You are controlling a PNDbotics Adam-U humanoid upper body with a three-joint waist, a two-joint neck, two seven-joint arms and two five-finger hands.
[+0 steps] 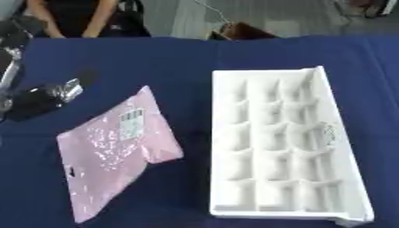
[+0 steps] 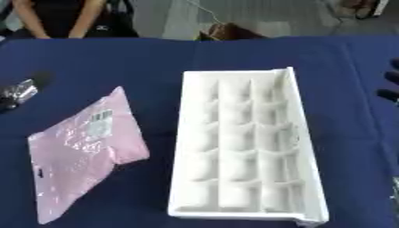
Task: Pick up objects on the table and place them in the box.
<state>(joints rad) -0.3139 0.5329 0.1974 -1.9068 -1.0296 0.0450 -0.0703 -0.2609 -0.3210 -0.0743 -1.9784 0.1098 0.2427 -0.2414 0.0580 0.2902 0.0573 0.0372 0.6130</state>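
A pink plastic bag (image 1: 117, 144) with a white label lies flat and askew on the blue table, left of centre. To its right sits a long white box (image 1: 280, 142) divided into several small compartments, with nothing in them. My left hand (image 1: 39, 98), black with a silver part, hovers at the left edge, up and left of the bag and apart from it, fingers relaxed and holding nothing. Only the dark fingertips (image 2: 389, 79) of my right hand show, at the right edge of the right eye view. They are spread, and lie to the right of the box without touching it.
A blue cloth (image 1: 179, 62) covers the table. A brown object (image 1: 238, 31) sits beyond the far edge, and a person sits at the far left. Bare cloth lies between the bag and the box and behind both.
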